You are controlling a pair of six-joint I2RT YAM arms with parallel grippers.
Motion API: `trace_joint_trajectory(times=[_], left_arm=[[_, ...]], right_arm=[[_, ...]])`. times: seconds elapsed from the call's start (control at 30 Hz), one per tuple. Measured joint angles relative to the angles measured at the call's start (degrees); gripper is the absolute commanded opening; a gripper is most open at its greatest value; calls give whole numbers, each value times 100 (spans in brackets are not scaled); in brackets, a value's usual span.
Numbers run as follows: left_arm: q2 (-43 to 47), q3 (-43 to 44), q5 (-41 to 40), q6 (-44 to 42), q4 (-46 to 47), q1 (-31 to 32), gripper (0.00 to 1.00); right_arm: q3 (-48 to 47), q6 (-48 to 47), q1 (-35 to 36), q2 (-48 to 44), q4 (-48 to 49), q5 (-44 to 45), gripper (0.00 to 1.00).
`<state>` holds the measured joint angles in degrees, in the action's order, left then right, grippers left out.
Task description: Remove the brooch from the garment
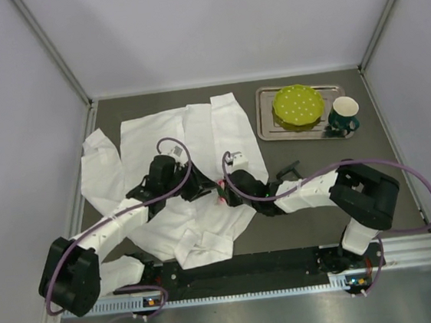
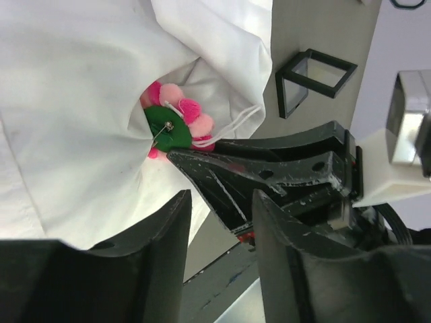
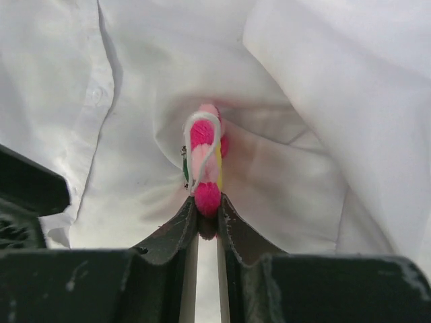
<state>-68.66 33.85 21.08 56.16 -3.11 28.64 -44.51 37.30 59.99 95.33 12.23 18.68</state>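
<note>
The garment [image 1: 159, 140], a large white shirt, lies spread on the dark table. The brooch [image 1: 220, 195] sits at its right edge, between my two grippers. In the right wrist view the brooch [image 3: 205, 151] is edge-on, with pink petals, a yellow streak and a white thread loop. My right gripper [image 3: 207, 200] is shut on its lowest pink petal. In the left wrist view the brooch [image 2: 176, 124] shows its green back and metal pin, still against the fabric [image 2: 74, 101]. My left gripper [image 2: 222, 202] is open and empty, above and beside it. In the top view my left gripper [image 1: 201, 188] rests over the shirt.
A small black square frame [image 1: 287, 171] lies on the table right of the shirt and also shows in the left wrist view [image 2: 313, 81]. A metal tray [image 1: 266, 117] at the back right holds a yellow-green plate [image 1: 297, 105], with a dark green mug [image 1: 343, 115].
</note>
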Motion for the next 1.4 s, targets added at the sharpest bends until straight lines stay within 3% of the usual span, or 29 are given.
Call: trace_joint_trajectory(times=[0.07,0.3,0.33,0.53,0.77,1.1,1.3,1.4], left_arm=[[201,2,-79,-149,-160,0,50],[522,2,-437,-546,-490,-2,27],[461,2,-433,-590,-472,-2,22],[-621,258,-48,-852,-509,-2,16],[-1263,378,181,-973,-417,-2,14],[-1587,378,131,-933,-83,-4,12],[-1587,378,46,-949,-48,-4,12],[-1587,378,35,-968,-48,-4,15]], right_arm=[[103,83,-66,-37,138,-133,8],[595,393,-354,-179,732,-597,7],[673,439,-396,-192,859,-682,6],[1051,592,-632,-201,1484,-1115,8],[1370,686,-846,-201,2055,-1545,18],[1410,828,-916,-192,2218,-1770,44],[1244,839,-918,-192,1904,-1731,45],[1139,839,-922,-195,1775,-1674,41]])
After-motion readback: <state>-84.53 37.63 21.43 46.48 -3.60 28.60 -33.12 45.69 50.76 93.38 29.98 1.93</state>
